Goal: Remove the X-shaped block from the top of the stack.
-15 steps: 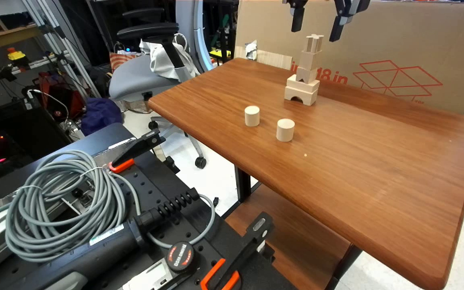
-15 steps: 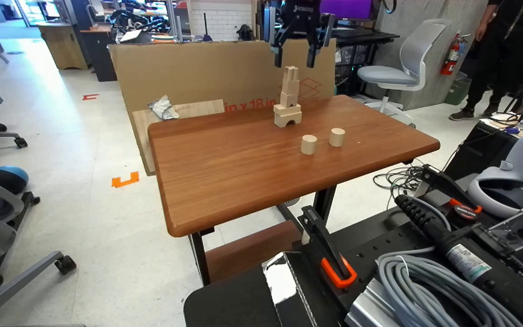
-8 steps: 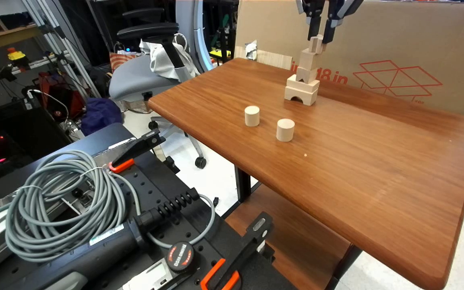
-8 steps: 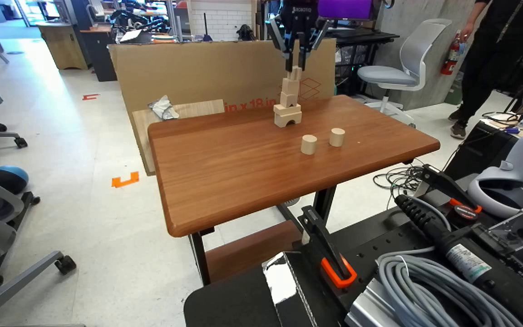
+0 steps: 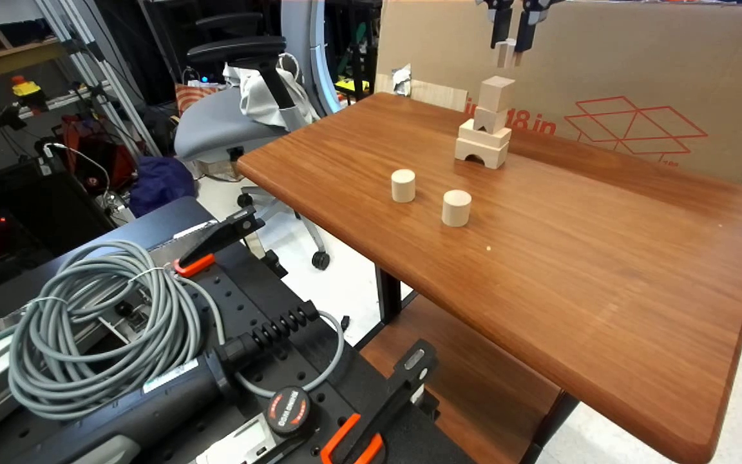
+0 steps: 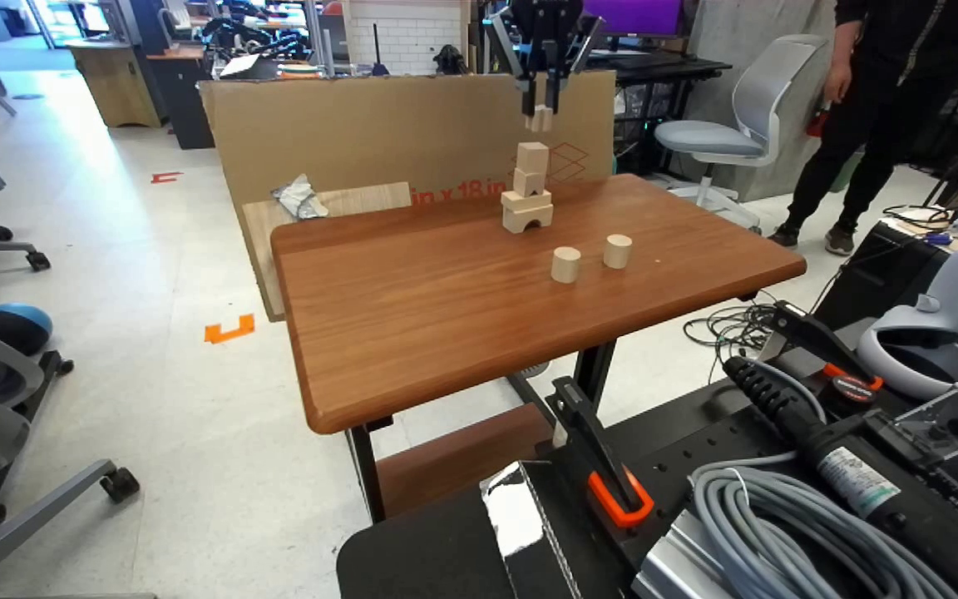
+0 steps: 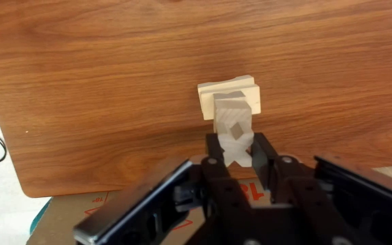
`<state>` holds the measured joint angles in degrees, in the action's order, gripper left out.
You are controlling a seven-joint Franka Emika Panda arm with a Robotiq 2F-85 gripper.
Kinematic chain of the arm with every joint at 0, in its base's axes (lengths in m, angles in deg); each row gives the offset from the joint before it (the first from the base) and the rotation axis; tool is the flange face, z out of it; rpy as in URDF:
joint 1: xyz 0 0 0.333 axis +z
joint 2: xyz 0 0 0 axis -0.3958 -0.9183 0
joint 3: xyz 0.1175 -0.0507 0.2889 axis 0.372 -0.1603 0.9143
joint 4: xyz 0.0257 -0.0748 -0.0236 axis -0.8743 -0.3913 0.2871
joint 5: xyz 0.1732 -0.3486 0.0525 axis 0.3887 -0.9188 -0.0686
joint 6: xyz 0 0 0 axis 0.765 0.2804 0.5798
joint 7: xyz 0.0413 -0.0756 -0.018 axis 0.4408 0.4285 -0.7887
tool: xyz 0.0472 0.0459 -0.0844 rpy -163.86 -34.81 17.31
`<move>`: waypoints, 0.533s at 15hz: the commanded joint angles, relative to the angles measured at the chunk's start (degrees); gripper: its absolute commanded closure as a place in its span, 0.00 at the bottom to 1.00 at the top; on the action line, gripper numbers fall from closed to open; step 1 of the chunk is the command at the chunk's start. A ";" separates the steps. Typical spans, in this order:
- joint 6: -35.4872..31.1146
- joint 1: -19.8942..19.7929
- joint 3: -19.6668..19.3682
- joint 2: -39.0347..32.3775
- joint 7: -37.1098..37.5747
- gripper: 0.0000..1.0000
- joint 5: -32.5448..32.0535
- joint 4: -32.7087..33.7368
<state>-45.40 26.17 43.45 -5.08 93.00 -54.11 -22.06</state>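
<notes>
My gripper [image 7: 236, 144] is shut on the X-shaped block [image 7: 238, 153], one dark finger on each side of it. Both exterior views show the pale block [image 5: 505, 57] hanging from the fingertips, with a gap between it and the stack [image 5: 482, 134]. The stack stands upright near the table's far edge: an arch-shaped base, a flat block on it, then two squarish blocks. In the wrist view the held block partly covers the stack's top block [image 7: 234, 115].
Two short wooden cylinders stand on the brown table [image 5: 603, 258], a nearer one [image 5: 456, 208] and a farther one [image 5: 403, 185]. A large cardboard sheet [image 6: 362, 133] rises behind the table, close to the stack. A person [image 6: 886, 108] stands off to one side.
The gripper came down over the stack's top and closed on the X-shaped block. It then rose, lifting the block clear. The lower blocks stayed in place. The person moved closer.
</notes>
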 commanded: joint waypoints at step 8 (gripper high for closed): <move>3.58 -6.03 -3.16 -0.25 -0.29 0.93 0.71 0.61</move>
<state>-42.74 21.72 40.53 -3.68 93.00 -54.12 -22.30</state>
